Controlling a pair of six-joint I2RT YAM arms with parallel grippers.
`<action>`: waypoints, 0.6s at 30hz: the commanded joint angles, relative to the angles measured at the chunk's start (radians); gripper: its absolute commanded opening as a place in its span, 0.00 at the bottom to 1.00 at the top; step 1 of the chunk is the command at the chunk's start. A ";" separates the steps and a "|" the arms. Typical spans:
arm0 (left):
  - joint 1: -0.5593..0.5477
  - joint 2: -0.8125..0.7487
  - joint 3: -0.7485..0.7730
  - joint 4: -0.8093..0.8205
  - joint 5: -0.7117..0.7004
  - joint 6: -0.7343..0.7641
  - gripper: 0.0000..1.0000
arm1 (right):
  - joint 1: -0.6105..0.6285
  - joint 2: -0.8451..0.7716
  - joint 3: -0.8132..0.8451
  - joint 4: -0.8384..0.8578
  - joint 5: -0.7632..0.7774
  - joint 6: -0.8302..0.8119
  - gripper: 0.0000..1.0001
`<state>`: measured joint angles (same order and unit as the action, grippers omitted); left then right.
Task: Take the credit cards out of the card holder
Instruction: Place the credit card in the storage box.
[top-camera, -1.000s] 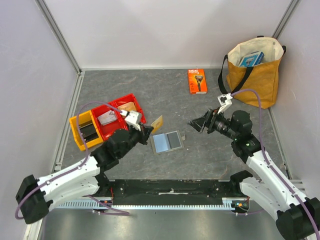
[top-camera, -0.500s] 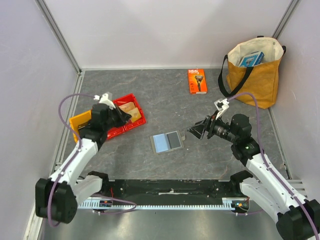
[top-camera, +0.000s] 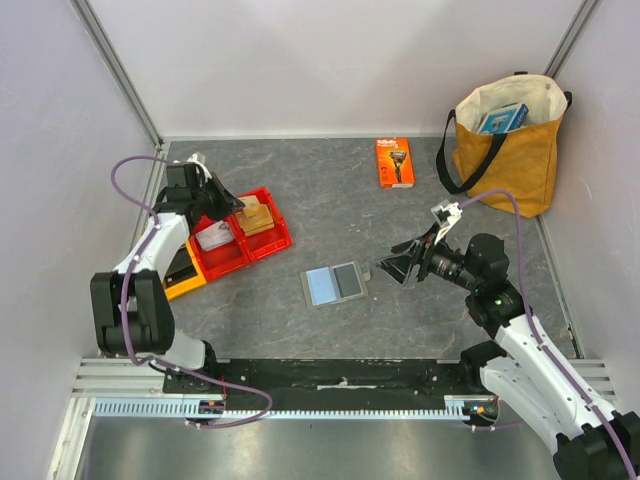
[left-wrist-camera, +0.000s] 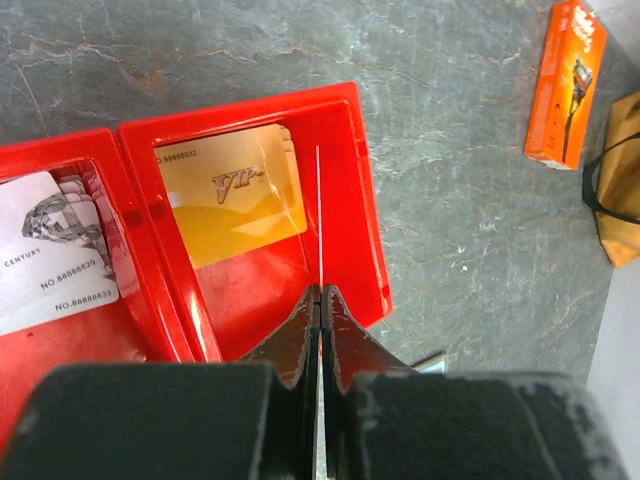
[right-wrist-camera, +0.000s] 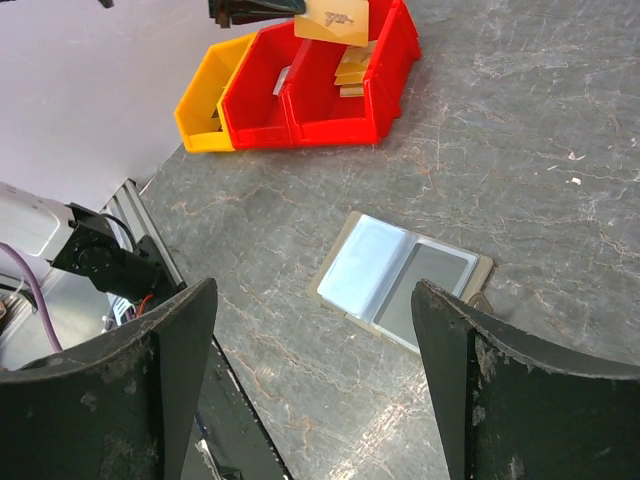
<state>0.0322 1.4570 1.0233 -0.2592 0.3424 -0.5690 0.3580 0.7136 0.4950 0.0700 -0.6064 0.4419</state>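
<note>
"Where is the card holder (top-camera: 333, 284)?"

"It lies open and flat on the table (top-camera: 330, 200), between the two arms. From above, its light blue pane is on the left and its grey pane on the right."

"And the left gripper (left-wrist-camera: 320, 300)?"

"Its fingers are pressed together on a tan card (right-wrist-camera: 332, 20), held above the red bin (left-wrist-camera: 370, 200) nearer the card holder. Its own camera sees that card edge-on, as a thin pale line. A gold card (left-wrist-camera: 235, 195) marked VIP lies in the bin below."

"The right gripper (top-camera: 398, 262)?"

"Its fingers are spread wide with nothing between them. It hovers near the card holder's right side, not touching it."

"Any other card?"

"A dark item (top-camera: 181, 263) lies in the yellow bin (top-camera: 158, 250). It may be a black card, but it is too small to tell."
</note>
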 joint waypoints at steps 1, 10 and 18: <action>0.008 0.086 0.060 -0.018 0.053 0.031 0.02 | 0.007 -0.017 -0.007 0.019 -0.012 -0.031 0.85; 0.025 0.201 0.096 0.014 0.090 0.021 0.02 | 0.009 -0.011 0.000 0.007 -0.010 -0.034 0.86; 0.032 0.235 0.101 0.011 0.037 0.024 0.02 | 0.009 0.000 0.005 0.002 -0.010 -0.031 0.85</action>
<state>0.0525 1.6783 1.0897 -0.2592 0.3950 -0.5678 0.3626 0.7097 0.4934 0.0658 -0.6064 0.4267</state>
